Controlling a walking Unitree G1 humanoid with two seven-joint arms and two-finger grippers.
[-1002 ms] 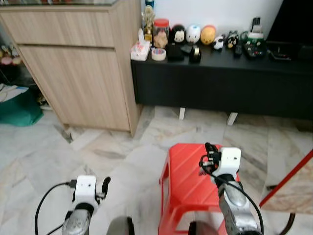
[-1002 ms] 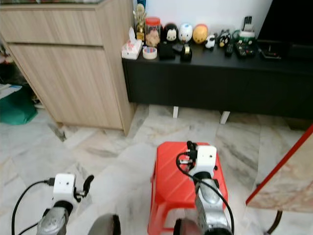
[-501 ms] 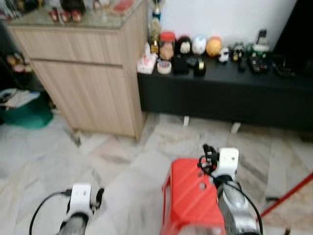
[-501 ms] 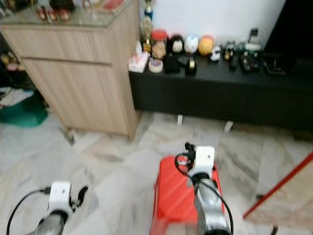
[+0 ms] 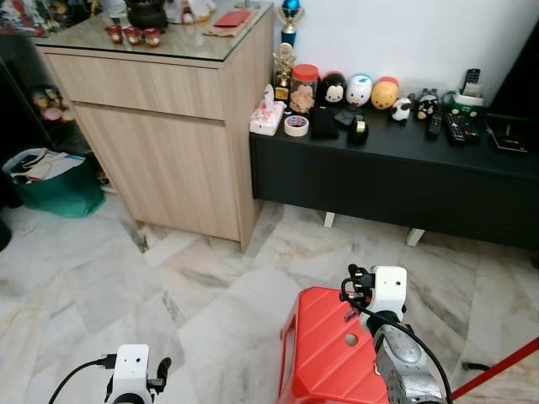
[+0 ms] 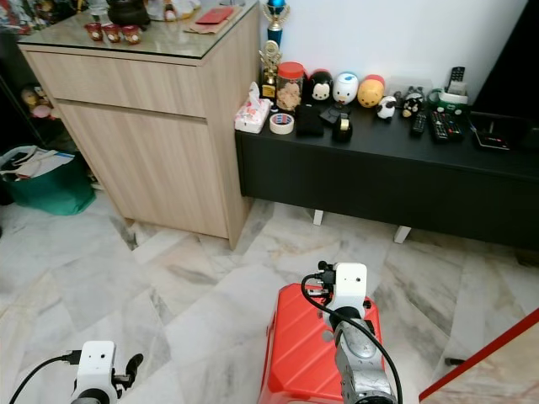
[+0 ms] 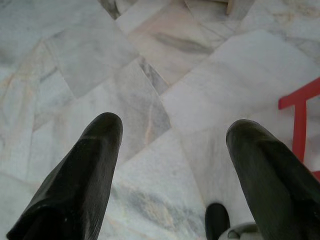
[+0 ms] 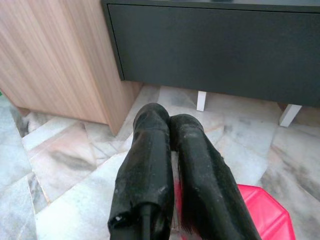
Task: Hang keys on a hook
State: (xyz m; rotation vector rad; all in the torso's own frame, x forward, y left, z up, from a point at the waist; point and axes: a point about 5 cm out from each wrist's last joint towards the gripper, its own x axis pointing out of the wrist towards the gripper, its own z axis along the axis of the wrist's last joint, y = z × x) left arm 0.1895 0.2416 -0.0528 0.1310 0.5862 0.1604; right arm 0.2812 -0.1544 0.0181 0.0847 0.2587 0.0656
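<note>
1. Right gripper (image 8: 167, 125) is held low at about 5 o'clock in the head views, above a red plastic stool (image 5: 324, 358); its two black fingers are pressed together with the keys held between them, pointing toward the long black low cabinet (image 5: 396, 168).
2. Left gripper (image 7: 172, 135) hangs at 7 o'clock over the grey-veined marble floor (image 5: 126, 278), fingers spread wide apart and empty.
3. Light wooden sideboard with a glass top (image 5: 160, 126) stands at 11 o'clock, touching the black cabinet's end.
4. Small figurines, jars and remotes crowd the cabinet top; I cannot tell whether a hook is among them.
5. Both arms are cut off by the frame's lower edge.
</note>
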